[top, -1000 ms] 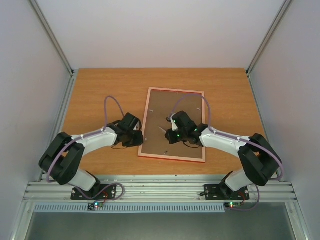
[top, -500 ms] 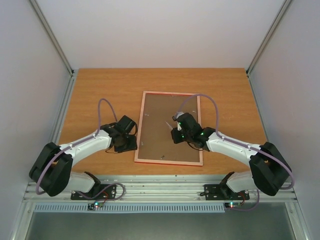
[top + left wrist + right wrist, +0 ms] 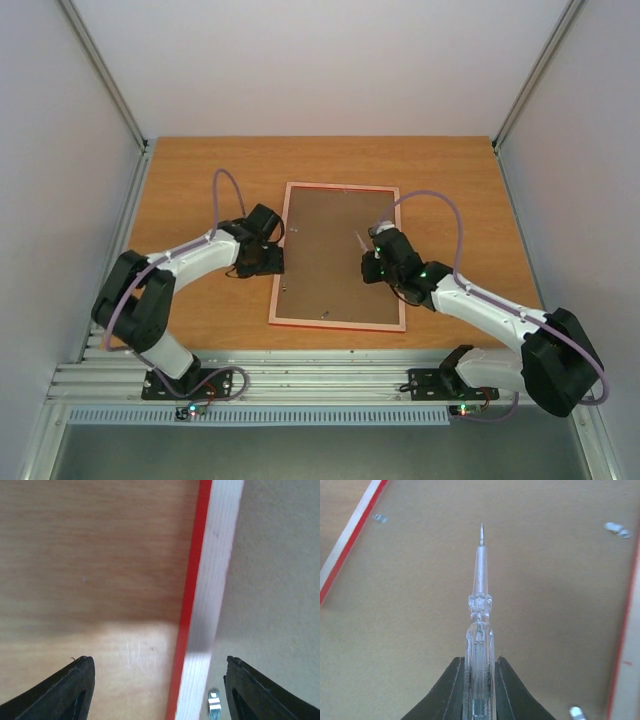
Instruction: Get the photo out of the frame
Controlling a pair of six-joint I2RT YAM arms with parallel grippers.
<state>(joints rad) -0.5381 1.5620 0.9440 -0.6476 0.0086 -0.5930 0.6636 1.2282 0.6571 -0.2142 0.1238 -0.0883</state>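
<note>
The frame (image 3: 335,324), thin and red, lies face down on the table with its brown backing board (image 3: 330,250) up. The photo is hidden under the board. My left gripper (image 3: 268,262) is open and low over the frame's left side. In the left wrist view its fingers (image 3: 75,690) straddle the red rim (image 3: 192,595), one over the table and one over the board. My right gripper (image 3: 479,680) is shut on a clear pointed tool (image 3: 480,605). The tool's tip hangs over the right half of the board (image 3: 545,605).
Small metal tabs (image 3: 380,518) (image 3: 617,528) (image 3: 576,713) sit along the board's edges, and one (image 3: 214,702) lies by my left fingers. The wooden table (image 3: 200,180) is bounded by grey walls at the left, right and back.
My left gripper has opened and moved up along the frame's left edge. The frame turned straighter. My right gripper moved right over the board, still holding the tool.
</note>
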